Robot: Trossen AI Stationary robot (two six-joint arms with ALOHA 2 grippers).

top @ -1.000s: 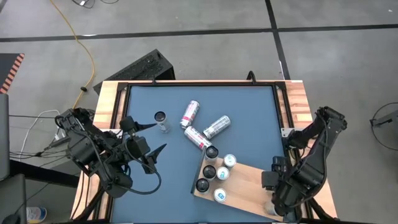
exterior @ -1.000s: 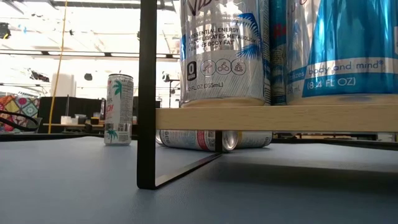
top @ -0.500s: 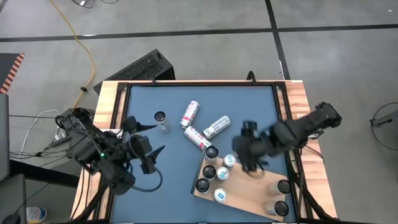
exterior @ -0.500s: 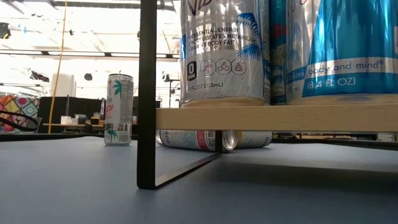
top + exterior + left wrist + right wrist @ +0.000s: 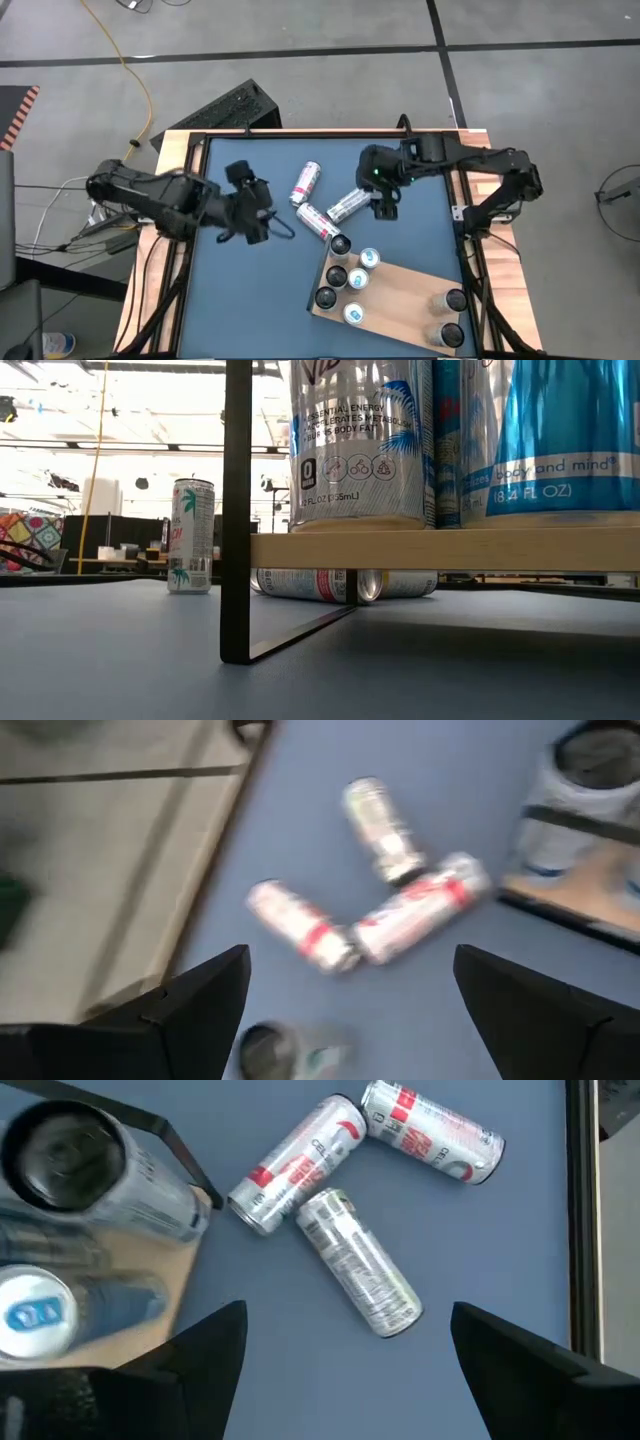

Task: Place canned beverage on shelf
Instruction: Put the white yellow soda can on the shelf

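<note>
The shelf (image 5: 395, 300) is a light wooden board on black legs at the table's near right. Several cans stand at its left end (image 5: 345, 280) and two at its right end (image 5: 452, 315). Three cans lie on the blue tabletop: a silver one (image 5: 360, 1260) and two red-and-white ones (image 5: 300, 1165) (image 5: 432, 1130). One can (image 5: 191, 535) stands upright at the far left. My left gripper (image 5: 265, 208) hangs open above that upright can (image 5: 285, 1045). My right gripper (image 5: 383, 203) hangs open above the table, just right of the silver can (image 5: 348, 204).
A raised black frame and wooden side rails (image 5: 478, 160) border the tabletop. Bare blue tabletop lies at the near left (image 5: 250, 300) and along the far edge. In the low view the shelf's black leg (image 5: 237, 510) stands close to the camera.
My right gripper has swung from the shelf's right end, across the shelf, toward the table's far edge and left, to beside the lying cans; two cans now show where it was. My left gripper has moved right and toward the far edge, over the upright can. Both stayed open.
</note>
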